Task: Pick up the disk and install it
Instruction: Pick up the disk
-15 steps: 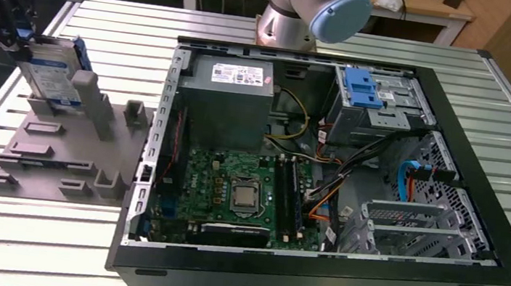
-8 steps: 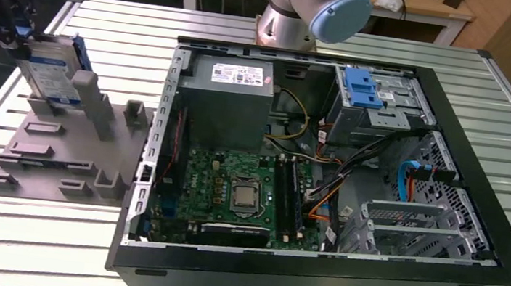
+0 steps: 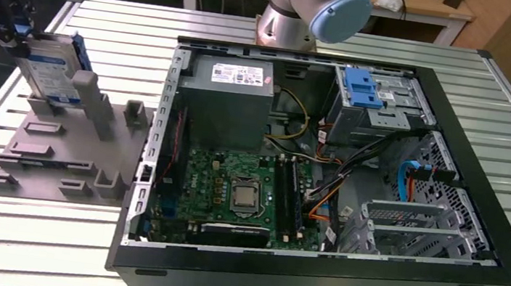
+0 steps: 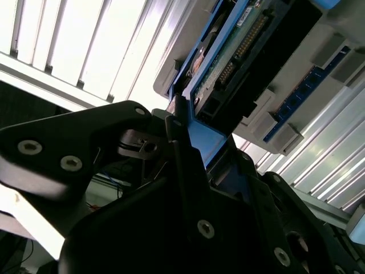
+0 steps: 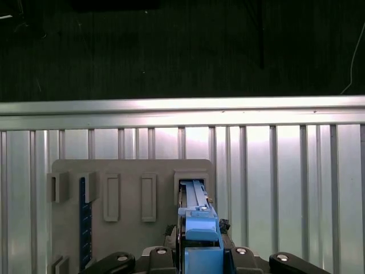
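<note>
The disk (image 3: 51, 70), silver with a white-and-blue label and blue rails, stands on edge over the grey fixture (image 3: 59, 155) at the exterior view's left. My black gripper (image 3: 15, 24) is at its upper end. In the first wrist view the disk (image 5: 195, 197) shows edge-on, its far end at a slot of the fixture (image 5: 131, 171), with the gripper (image 5: 198, 231) shut on its blue rail. In the second wrist view the black fingers (image 4: 182, 165) clamp the blue rail, and the disk (image 4: 239, 40) extends beyond them.
The open computer case (image 3: 473, 279) lies on the slatted metal table (image 3: 28, 247), to the fixture's right in the exterior view. Inside are a grey power-supply box (image 3: 231, 103), a motherboard (image 3: 230, 191), cables and a drive bay with a blue latch (image 3: 364, 90). The arm's base (image 3: 301, 10) stands behind.
</note>
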You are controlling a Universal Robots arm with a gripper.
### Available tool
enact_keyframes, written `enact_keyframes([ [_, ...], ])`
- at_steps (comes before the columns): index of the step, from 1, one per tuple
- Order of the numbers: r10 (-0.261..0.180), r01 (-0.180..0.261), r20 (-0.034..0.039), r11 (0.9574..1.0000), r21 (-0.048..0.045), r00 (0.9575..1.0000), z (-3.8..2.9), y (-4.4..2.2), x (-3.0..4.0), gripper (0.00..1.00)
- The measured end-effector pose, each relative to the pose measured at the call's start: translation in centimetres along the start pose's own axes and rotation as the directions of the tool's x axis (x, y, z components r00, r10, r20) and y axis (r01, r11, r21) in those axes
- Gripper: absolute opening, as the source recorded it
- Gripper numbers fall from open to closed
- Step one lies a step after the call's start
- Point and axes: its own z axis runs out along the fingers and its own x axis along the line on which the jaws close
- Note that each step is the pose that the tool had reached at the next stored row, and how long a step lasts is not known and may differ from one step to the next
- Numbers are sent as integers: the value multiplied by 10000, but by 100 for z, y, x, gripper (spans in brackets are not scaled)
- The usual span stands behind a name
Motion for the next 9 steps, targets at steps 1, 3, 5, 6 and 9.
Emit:
enact_keyframes([
  [1, 0, 0, 0, 10000, 0, 10000, -3, 0, 0, 36],
  [3, 0, 0, 0, 10000, 0, 10000, -9, 0, 0, 36],
  [5, 0, 0, -1, 10000, -1, 10000, -19, 0, 0, 36],
  [6, 0, 0, 0, 10000, -1, 10000, -24, 0, 0, 36],
  [9, 0, 0, 0, 10000, 1, 10000, -36, 0, 1, 36],
])
